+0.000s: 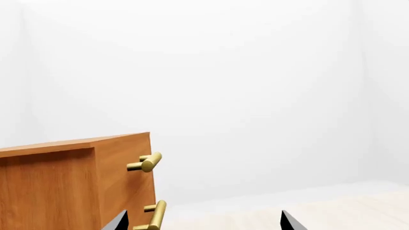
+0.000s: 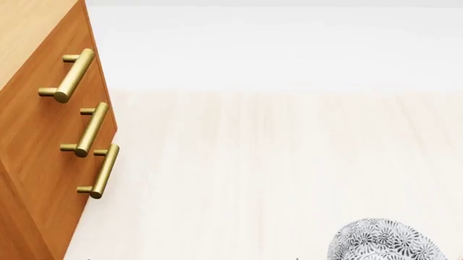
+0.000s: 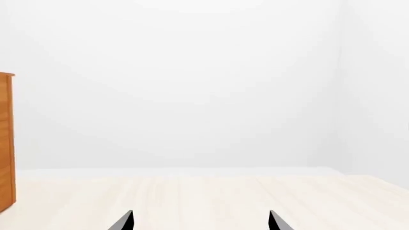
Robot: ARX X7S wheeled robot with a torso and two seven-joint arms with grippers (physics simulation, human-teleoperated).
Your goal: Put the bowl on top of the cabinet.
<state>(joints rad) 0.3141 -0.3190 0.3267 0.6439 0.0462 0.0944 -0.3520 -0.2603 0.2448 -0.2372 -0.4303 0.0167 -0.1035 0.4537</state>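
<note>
1. Left gripper (image 1: 203, 223): fingertips spread apart, empty, aimed past the cabinet (image 1: 64, 187) front corner.
2. Right gripper (image 3: 200, 221): fingertips apart, empty, facing bare floor (image 3: 211, 196).
3. Floral bowl (image 2: 383, 242) sits low at the head view's bottom right, well apart from the cabinet.
4. Risk: a blind reach could knock the bowl, since neither wrist view shows it.

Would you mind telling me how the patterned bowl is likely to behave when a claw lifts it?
The bowl looks rigid, so it should hold its shape. Its rounded, apparently glazed outside may slip in a pinch, so gripping the rim seems safer. It appears to sit upright on the floor, so pushing would probably slide it.
</note>
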